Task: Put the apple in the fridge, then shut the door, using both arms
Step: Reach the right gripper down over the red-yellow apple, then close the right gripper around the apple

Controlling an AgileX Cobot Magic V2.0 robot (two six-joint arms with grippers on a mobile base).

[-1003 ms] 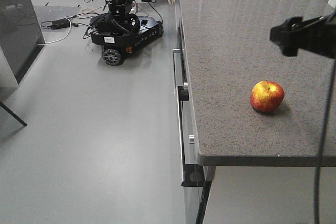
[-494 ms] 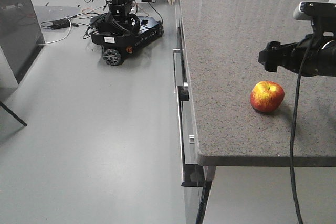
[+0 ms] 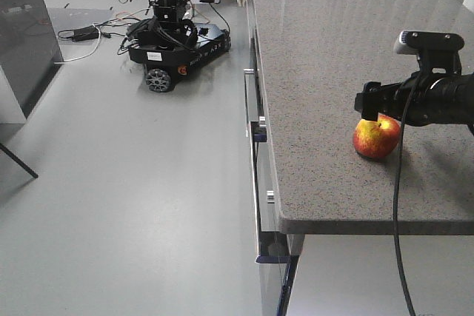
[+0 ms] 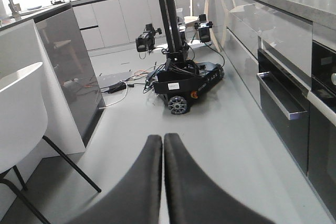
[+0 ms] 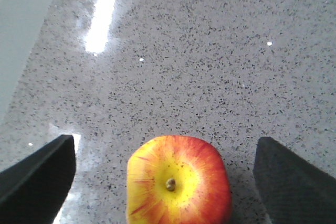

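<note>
The apple (image 3: pixel 376 138), red with a yellow patch, rests stem up on the speckled grey counter (image 3: pixel 326 49) near its front edge. My right gripper (image 3: pixel 372 104) hovers over the apple's top, reaching in from the right. In the right wrist view it (image 5: pixel 163 146) is open, one black finger on each side of the apple (image 5: pixel 178 179) with gaps between them and the fruit. My left gripper (image 4: pixel 160 138) is shut on nothing, held over the bare floor. The fridge and its door are out of view.
A black wheeled robot base (image 3: pixel 174 38) with cables stands on the floor at the back left. Drawer and oven handles (image 3: pixel 255 123) jut from the counter front. A dark grey panel (image 3: pixel 22 35) and a white chair (image 4: pixel 16 114) are at the left.
My right gripper has come down and to the left, from above and right of the apple to right over it. The apple has not moved.
</note>
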